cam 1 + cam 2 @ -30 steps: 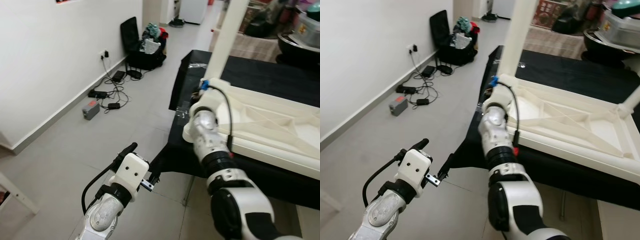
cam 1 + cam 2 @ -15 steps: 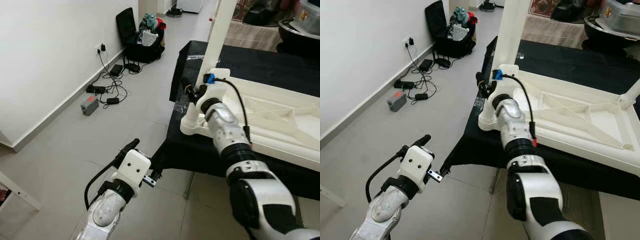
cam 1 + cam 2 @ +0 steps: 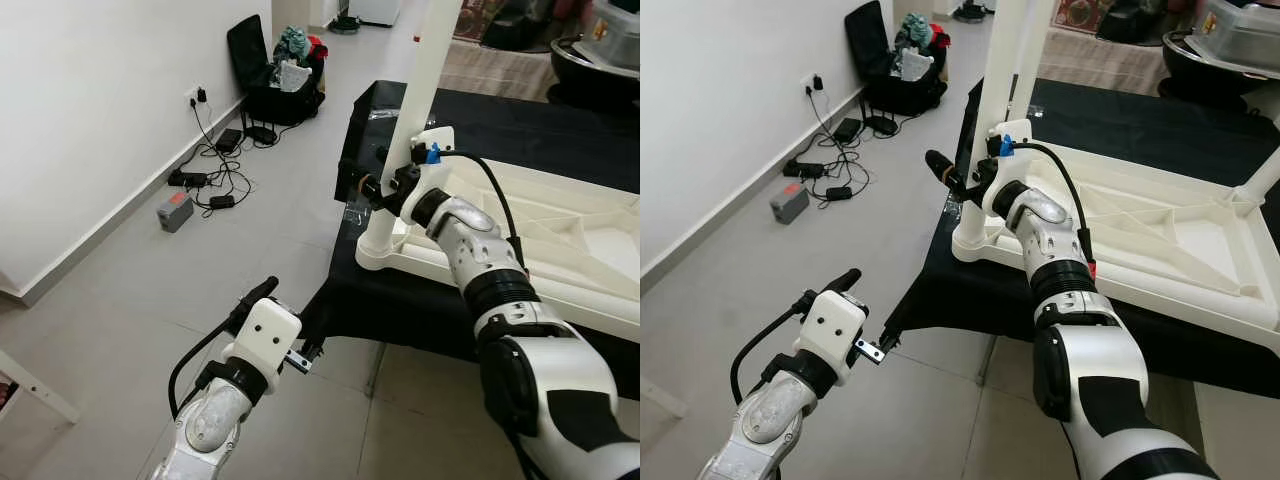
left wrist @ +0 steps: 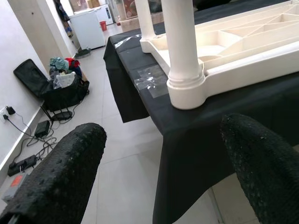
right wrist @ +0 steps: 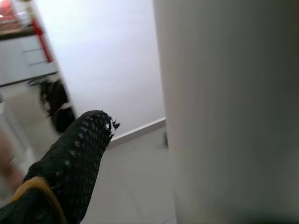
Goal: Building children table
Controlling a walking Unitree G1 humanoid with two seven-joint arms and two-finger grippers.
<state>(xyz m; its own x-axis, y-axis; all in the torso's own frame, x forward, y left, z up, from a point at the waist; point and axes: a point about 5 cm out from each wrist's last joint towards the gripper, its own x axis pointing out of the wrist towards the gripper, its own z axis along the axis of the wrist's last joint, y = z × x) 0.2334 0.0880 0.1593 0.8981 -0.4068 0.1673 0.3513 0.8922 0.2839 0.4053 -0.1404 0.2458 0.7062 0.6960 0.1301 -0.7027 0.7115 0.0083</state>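
The white children's table (image 3: 1160, 235) lies upside down on a black cloth (image 3: 400, 300), its ribbed underside facing up. A white leg (image 3: 998, 90) stands upright at its near left corner, in a round socket (image 4: 187, 88). My right gripper (image 3: 970, 165) is up at this leg, open. One black finger (image 5: 74, 154) reaches past the leg's side with a gap to it, and the other finger is hidden behind the leg. My left gripper (image 4: 163, 140) hangs low over the floor in front of the cloth's corner, open and holding nothing.
A second leg (image 3: 1260, 185) rises at the table's far right corner. Along the white wall on the left lie a black bag with clothes (image 3: 280, 75), cables (image 3: 205, 180) and a grey box (image 3: 175, 212). Grey tiled floor (image 3: 150, 290) spreads between wall and cloth.
My right arm has swung from the table's corner to the upright leg, its fingers now beside the leg. The camera has shifted a little. My left arm has held still.
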